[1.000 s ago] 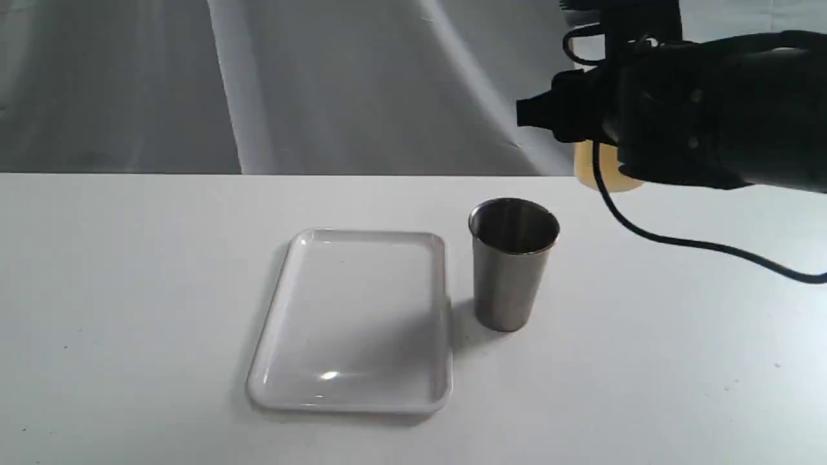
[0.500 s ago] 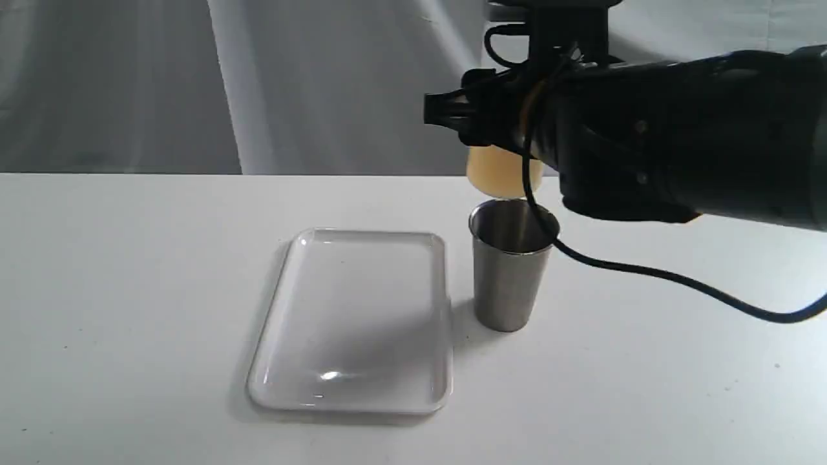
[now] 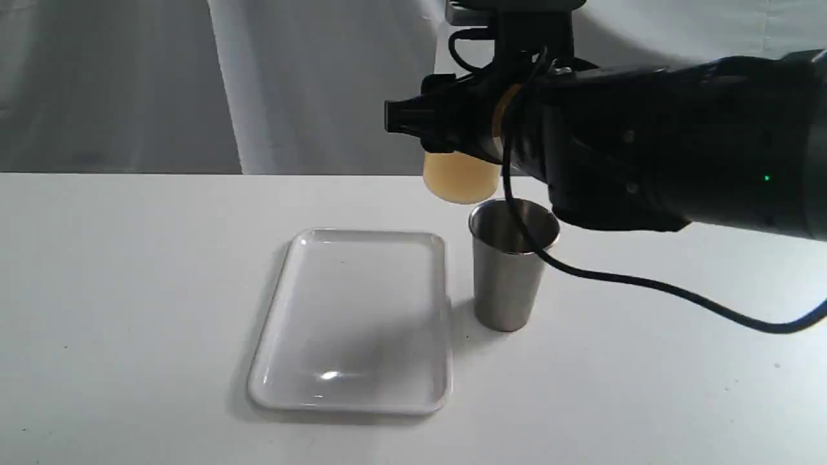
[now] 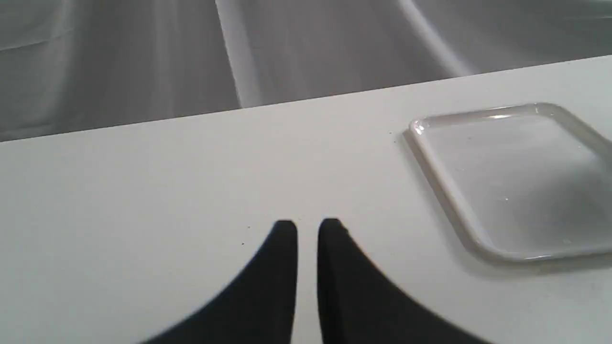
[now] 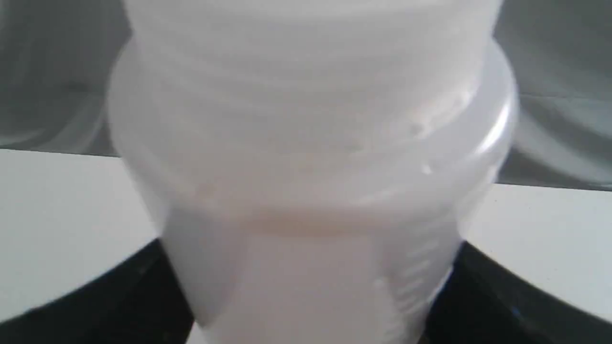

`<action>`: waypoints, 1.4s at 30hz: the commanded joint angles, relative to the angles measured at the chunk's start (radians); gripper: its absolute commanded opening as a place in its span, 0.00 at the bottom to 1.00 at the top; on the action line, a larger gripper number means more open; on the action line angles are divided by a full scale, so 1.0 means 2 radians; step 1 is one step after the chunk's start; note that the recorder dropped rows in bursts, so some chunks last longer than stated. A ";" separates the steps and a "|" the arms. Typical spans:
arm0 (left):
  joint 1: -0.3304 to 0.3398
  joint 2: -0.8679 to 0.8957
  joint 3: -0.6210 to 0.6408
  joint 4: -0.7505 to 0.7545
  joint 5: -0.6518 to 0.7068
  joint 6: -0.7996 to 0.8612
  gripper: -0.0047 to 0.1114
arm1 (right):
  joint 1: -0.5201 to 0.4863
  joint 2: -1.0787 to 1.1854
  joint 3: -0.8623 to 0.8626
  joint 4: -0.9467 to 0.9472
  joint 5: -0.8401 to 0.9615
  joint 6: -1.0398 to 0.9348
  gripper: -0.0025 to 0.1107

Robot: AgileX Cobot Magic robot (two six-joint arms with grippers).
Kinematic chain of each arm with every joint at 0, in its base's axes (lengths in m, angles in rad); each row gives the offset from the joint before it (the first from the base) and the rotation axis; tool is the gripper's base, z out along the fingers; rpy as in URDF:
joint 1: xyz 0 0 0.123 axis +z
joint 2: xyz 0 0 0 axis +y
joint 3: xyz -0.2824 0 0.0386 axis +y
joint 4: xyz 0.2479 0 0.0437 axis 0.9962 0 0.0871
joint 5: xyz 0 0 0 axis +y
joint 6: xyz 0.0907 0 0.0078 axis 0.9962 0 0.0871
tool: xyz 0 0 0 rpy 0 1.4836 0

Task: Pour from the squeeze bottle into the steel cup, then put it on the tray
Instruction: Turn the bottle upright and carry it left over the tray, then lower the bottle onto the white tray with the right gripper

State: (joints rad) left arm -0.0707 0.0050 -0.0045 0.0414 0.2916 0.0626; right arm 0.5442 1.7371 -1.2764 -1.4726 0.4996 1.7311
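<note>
Matte white table [image 3: 129,290], grey draped cloth [image 3: 129,84] behind. Exterior: glossy rectangular tray [image 3: 349,405]; tapered brushed-steel cup [image 3: 507,284] just beside it at 3 o'clock. The right gripper [image 3: 446,126] clasps the translucent bottle [image 3: 460,181] aloft at the cup's 11 o'clock. Left wrist: left gripper [image 4: 307,229] nearly closed, empty. Right wrist: ribbed whitish plastic between black fingers [image 5: 95,306].

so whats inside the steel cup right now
In the steel cup only dark inner wall shows, no liquid visible. The bottom is hidden by the near wall; a black cable crosses the opening.
</note>
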 commanded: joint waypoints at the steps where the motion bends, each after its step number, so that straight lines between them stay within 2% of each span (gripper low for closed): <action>1: -0.002 -0.002 0.002 0.001 -0.003 -0.001 0.11 | 0.007 -0.012 -0.009 -0.012 0.005 0.005 0.45; 9: -0.002 -0.002 0.002 0.001 -0.003 -0.001 0.11 | 0.026 -0.012 -0.009 0.024 0.008 0.004 0.45; 14: -0.002 -0.002 0.002 0.001 -0.003 -0.001 0.11 | 0.033 -0.011 -0.015 0.031 -0.026 -0.009 0.45; 20: -0.002 -0.002 0.002 0.001 -0.003 -0.001 0.11 | 0.032 -0.009 -0.056 0.079 -0.075 -0.143 0.45; 30: -0.002 -0.002 0.002 0.001 -0.003 -0.001 0.11 | -0.011 0.023 -0.070 0.123 -0.201 -0.218 0.45; 38: -0.002 -0.002 0.002 0.001 -0.003 -0.001 0.11 | -0.024 0.095 -0.070 0.287 -0.281 -0.409 0.45; 42: -0.002 -0.002 0.002 0.001 -0.003 -0.001 0.11 | -0.024 0.126 -0.070 0.337 -0.314 -0.475 0.45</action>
State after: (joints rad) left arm -0.0707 0.0050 -0.0045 0.0414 0.2916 0.0626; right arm 0.4996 1.9830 -1.4087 -0.8494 -0.0646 0.8481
